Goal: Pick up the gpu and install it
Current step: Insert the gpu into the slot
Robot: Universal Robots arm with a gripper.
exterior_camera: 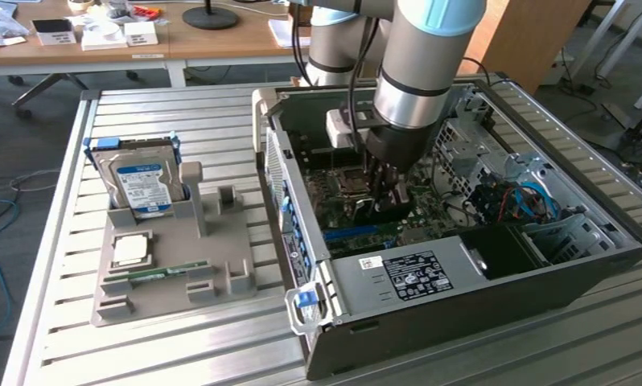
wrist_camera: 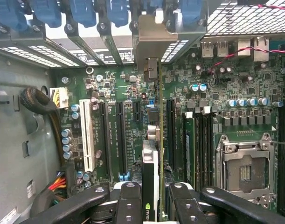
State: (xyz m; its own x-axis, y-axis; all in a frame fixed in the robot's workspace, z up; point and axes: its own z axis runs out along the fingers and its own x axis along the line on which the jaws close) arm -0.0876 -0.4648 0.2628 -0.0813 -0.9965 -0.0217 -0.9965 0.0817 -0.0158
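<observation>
- The arm [exterior_camera: 423, 48] is standing at the far side and bending over, with its last part pointing almost straight down.
- The wrist [exterior_camera: 413, 104] is hanging a little right of the middle in the exterior view.
- The gripper [exterior_camera: 391, 197] is pointing down.
- Its two dark fingers [wrist_camera: 128, 205] are sitting close together.
- They are pinching the gpu [wrist_camera: 150, 163] between them, one on each flat side.

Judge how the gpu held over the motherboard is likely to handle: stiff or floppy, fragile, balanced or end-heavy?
Probably stiff: the gpu sits edge-on in the gripper as a straight line, without sag. Likely fragile: it is a thin circuit board, so twisting could harm it. Possibly end-heavy, given the metal bracket at its far end.
</observation>
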